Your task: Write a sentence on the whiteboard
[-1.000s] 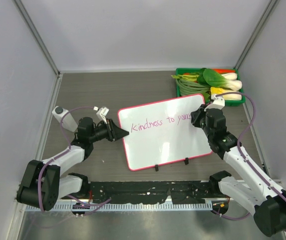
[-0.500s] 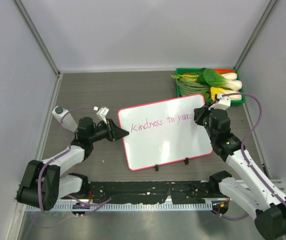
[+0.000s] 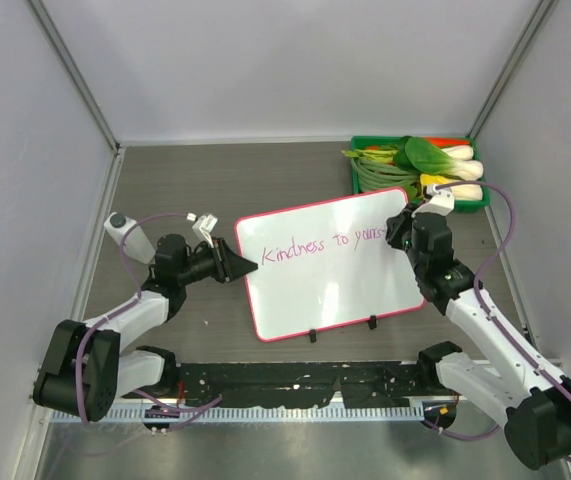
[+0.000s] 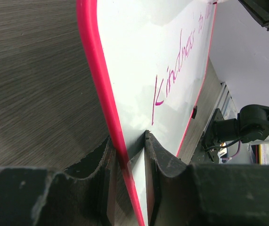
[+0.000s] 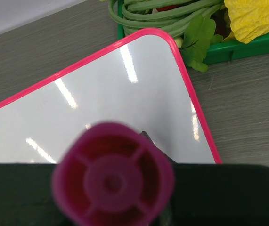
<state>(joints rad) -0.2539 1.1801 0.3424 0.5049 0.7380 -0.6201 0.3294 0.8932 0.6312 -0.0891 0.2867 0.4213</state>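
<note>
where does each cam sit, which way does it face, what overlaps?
Top external: above and behind the robot, looking down on the table; shows left claw and right claw at the whiteboard.
Left wrist: on the left arm, looking along the whiteboard's face past the sentence; its fingers pinch the pink edge.
Right wrist: on the right arm, looking down at the whiteboard's corner and green tray; marker held in front.
Shared: all see the whiteboard; top and left wrist, the sentence.

Pink-framed white whiteboard (image 3: 335, 290); magenta sentence (image 3: 295, 250); green tray (image 3: 354, 186); grey woodgrain table (image 3: 185, 185).
</note>
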